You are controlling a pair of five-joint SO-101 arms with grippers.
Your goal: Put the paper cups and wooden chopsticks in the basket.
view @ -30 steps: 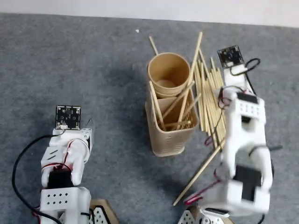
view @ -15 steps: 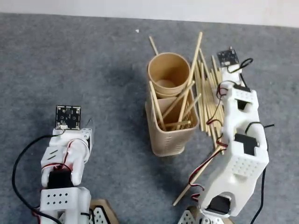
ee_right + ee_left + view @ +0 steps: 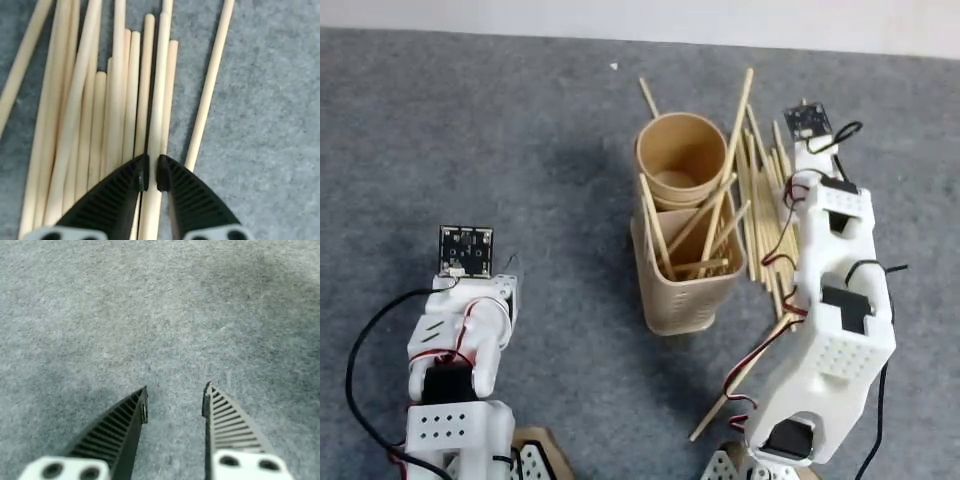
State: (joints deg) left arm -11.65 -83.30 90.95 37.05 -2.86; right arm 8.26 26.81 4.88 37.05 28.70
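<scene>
Right gripper (image 3: 152, 172) is down on the pile of loose chopsticks (image 3: 100, 100), its jaws drawn almost together on a single chopstick (image 3: 160, 75) that runs up from between the tips, with neighbours lying tight against it on both sides. In the high view this pile lies on the grey carpet (image 3: 500, 130) just beside the basket (image 3: 685, 310), between the basket and the right arm. The basket stands upright and already holds a paper cup (image 3: 700, 135) and several chopsticks leaning crosswise. One more stray chopstick (image 3: 745, 375) lies apart on the carpet, nearer the arm's base. Left gripper (image 3: 175, 396) hangs over bare carpet with its jaws spread, holding nothing. The step in hand looks like picking chopsticks from the pile. Next, the right arm would likely need to lift the pinched stick clear of its neighbours, carry it over the basket's rim and let go.
</scene>
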